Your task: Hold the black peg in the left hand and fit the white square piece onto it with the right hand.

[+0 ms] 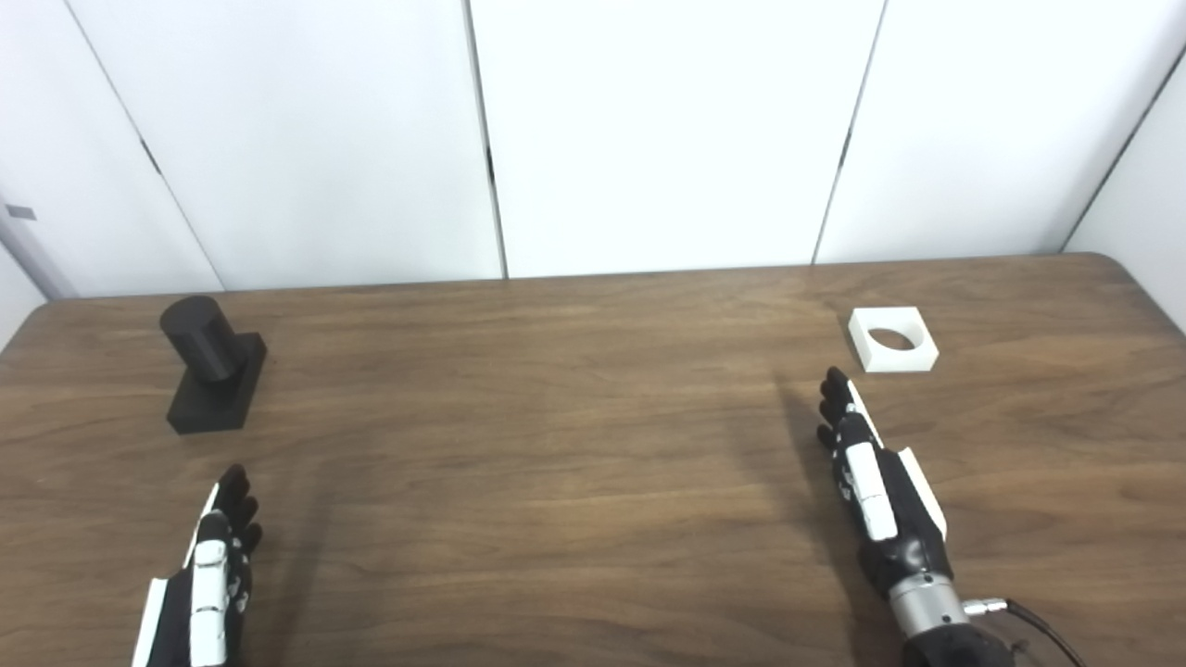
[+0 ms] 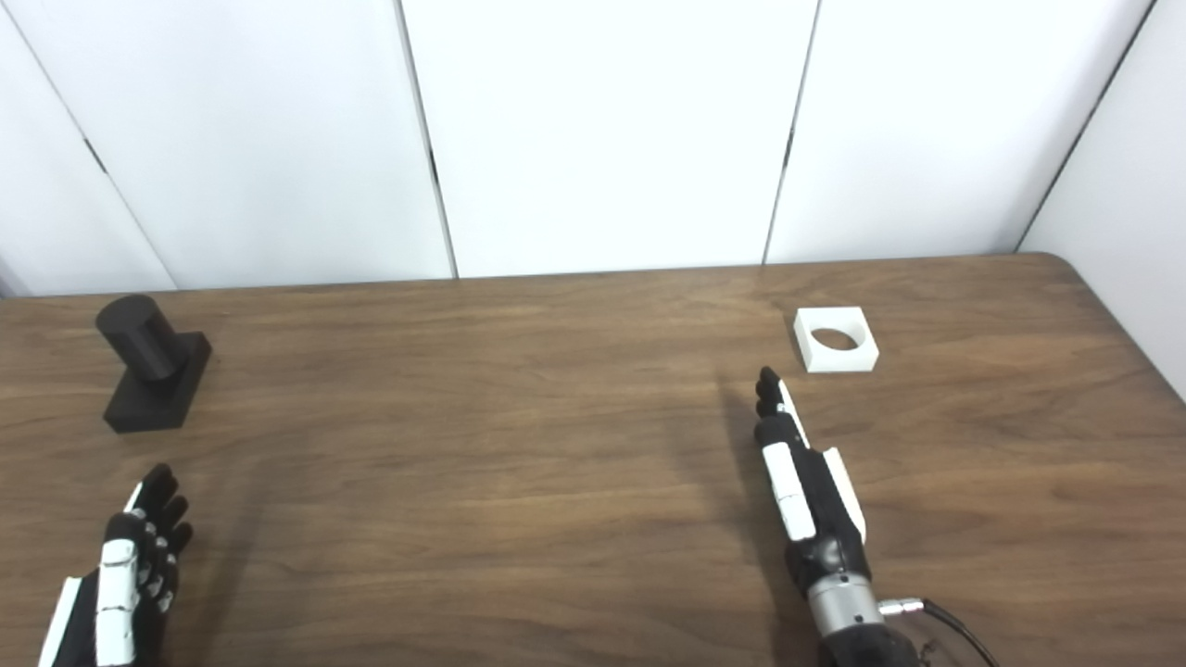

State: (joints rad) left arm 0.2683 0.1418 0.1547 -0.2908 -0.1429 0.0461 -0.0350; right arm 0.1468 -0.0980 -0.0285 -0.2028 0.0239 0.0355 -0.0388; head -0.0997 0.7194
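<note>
Right hand [image 1: 876,482] empty, fingers straight | white square piece [image 1: 892,340] just beyond its fingertips, flat on bench [image 1: 556,445] | left hand [image 1: 215,565] empty, fingers apart, black peg [image 1: 211,363] beyond it, upright

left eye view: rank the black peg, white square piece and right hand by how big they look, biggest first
1. right hand, though it is nearer the camera, so this is partly perspective
2. black peg, with its base
3. white square piece, clearly smallest
</note>
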